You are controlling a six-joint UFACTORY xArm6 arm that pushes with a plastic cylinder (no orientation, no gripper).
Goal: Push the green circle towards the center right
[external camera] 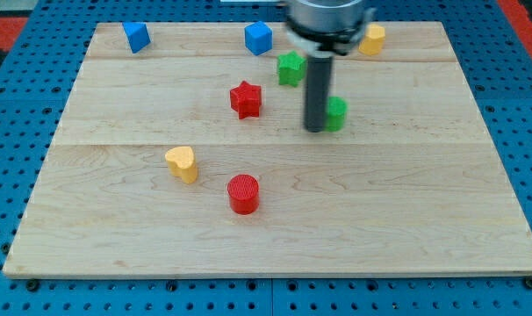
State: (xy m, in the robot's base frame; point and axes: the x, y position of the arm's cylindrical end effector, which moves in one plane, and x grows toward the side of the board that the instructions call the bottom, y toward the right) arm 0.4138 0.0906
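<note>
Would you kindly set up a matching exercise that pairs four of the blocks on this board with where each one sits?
Blocks:
1. green circle
2. red cylinder
3. yellow heart
4. red star

Places:
A. lowest in the view, bottom centre
B. right beside my tip, on its right
C. left of centre, below the red star
D. just left of the rod, above the centre

Pairs: 1-B, 2-A, 3-C, 4-D

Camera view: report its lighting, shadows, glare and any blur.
Camera view: lighting is even and soft, with no glare on the wooden board; blocks such as the red cylinder cast only faint shadows; the arm's body at the view's top is blurred, and my tip beside the green circle is blurred too.
</note>
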